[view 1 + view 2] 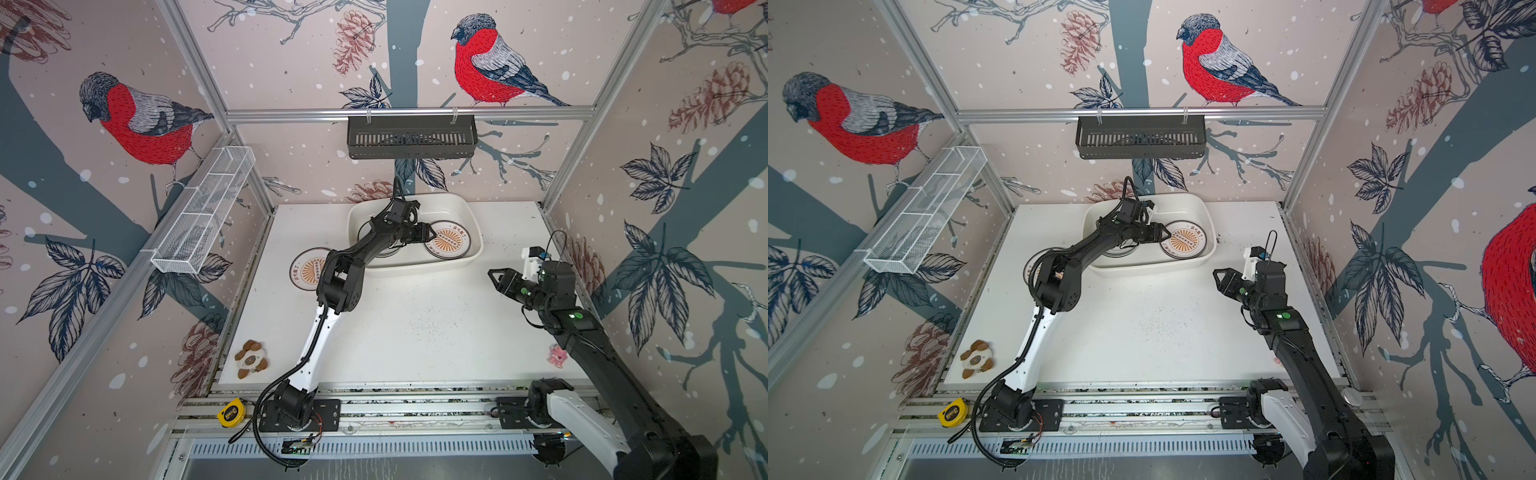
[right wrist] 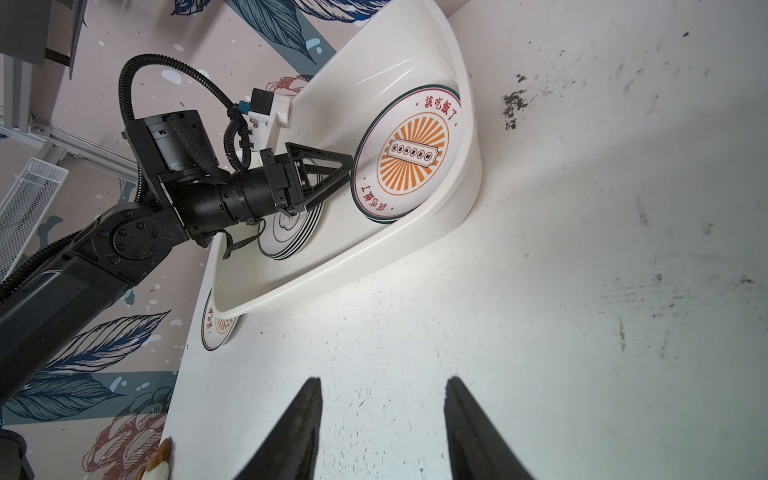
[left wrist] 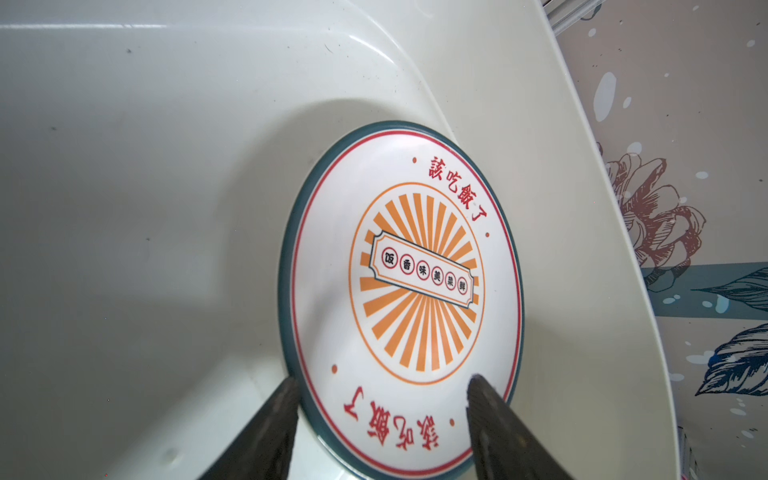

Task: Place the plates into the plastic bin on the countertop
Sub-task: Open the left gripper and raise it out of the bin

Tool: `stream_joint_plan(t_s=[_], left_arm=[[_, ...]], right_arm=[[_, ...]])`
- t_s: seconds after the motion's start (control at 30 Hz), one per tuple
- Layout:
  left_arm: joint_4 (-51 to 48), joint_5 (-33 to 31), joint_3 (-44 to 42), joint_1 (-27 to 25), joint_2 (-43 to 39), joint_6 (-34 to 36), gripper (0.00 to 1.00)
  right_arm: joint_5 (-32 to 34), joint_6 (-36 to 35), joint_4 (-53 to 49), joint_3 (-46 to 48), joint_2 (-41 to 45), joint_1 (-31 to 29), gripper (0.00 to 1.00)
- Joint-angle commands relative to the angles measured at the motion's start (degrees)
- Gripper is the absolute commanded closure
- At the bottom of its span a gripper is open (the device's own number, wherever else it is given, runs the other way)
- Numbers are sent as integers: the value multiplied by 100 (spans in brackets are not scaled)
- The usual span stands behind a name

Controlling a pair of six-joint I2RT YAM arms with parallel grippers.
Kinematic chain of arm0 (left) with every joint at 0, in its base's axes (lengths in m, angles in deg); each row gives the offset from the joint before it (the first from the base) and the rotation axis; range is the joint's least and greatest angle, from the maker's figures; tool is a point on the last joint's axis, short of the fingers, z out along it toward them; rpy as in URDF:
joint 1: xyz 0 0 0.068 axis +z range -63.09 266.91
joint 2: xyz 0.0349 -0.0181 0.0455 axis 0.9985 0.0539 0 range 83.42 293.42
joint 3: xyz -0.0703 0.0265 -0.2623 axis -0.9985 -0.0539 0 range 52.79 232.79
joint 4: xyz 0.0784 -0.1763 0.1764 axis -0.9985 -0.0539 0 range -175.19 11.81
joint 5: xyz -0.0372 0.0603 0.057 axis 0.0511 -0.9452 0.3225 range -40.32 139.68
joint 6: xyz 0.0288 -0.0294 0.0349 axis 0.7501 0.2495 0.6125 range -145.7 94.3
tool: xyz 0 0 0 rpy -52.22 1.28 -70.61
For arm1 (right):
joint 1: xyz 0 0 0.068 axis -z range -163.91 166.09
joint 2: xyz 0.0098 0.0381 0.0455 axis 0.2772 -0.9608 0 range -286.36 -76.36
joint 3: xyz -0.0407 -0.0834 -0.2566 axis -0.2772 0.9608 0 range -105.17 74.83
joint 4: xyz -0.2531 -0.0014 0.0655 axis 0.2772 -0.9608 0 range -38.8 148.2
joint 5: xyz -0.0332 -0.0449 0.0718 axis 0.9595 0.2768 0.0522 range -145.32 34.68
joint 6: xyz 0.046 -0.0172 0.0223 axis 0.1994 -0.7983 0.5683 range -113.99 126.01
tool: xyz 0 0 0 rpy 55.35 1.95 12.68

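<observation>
Lying face up at the right end of the bin, open jaws at the rim

Finds the sunburst plate (image 1: 448, 242) flat and face up in the right half of the plastic bin (image 1: 419, 268), close to the right-hand wall in both top views. Being round, has no long axis of its own. Takes a direction only from the banner (image 3: 424, 270) across the orange centre, running roughly along the bin's length. Shares the bin with a stack of plates (image 2: 291, 232) in the left half, apart from it and largely hidden under the left arm (image 1: 365, 253) from above. Leaves a loose plate (image 1: 305, 270), also sunburst-centred, outside the bin. Lies flat on the countertop (image 1: 415, 332) just beside the bin's left end, partly behind that arm's elbow.

Reaches over the stack with the left gripper (image 3: 382, 382), pointing right toward the plate in the bin. Shows the jaws spread apart in the left wrist view, one finger (image 3: 482, 399) over the plate's lettered border, the other off the rim above the bin floor. Grips nothing; cannot tell whether either tip touches the plate.

Holds the right gripper (image 2: 382, 380) well apart from all plates, above bare countertop in front of and to the right of the bin. Has the jaws parted and empty, tips aimed toward the bin.
</observation>
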Motion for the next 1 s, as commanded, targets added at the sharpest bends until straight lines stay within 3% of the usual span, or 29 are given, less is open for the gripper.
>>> stream_joint_plan(t_s=[0.0,0.27,0.57,0.83,0.97], left_arm=[[-68,-80,16,-21,-103,145,34],[-247,-294,8,-26,-423,332,30],[-785,-792,-508,-31,-1613,924,28],[-956,-1329,-2779,8,-3820,2019,20],[-1371,-2138,-3561,171,-4757,2525,16]], right_arm=[[-30,32,83,-4,48,0,51],[0,-12,72,-87,89,2,50],[-65,-221,68,-214,-14,9,50],[-612,-590,117,-342,-122,-77,49],[-857,-847,215,-451,-236,-394,47]])
